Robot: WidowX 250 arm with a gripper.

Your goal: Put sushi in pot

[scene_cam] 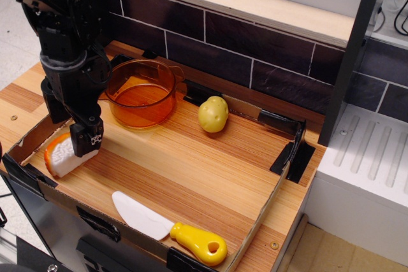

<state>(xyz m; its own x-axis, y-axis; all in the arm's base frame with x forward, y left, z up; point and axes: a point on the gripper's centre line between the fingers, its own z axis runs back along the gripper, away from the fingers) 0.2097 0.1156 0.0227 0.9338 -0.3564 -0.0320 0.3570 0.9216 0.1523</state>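
Note:
The sushi (59,156), a white rice-faced wedge with an orange back, lies at the front left of the wooden tray. The black gripper (86,146) is lowered onto its right end, and a dark finger (88,138) covers part of it. The fingers overlap from this angle, but they stand wide apart, not yet closed on the sushi. The orange translucent pot (141,92) stands upright and empty at the tray's back left, just right of the arm's body.
A yellow-green potato (213,114) sits at mid-back of the tray. A toy knife (167,228) with white blade and yellow handle lies along the front edge. Low cardboard walls (271,199) edge the tray; a dark tiled wall (255,49) stands behind.

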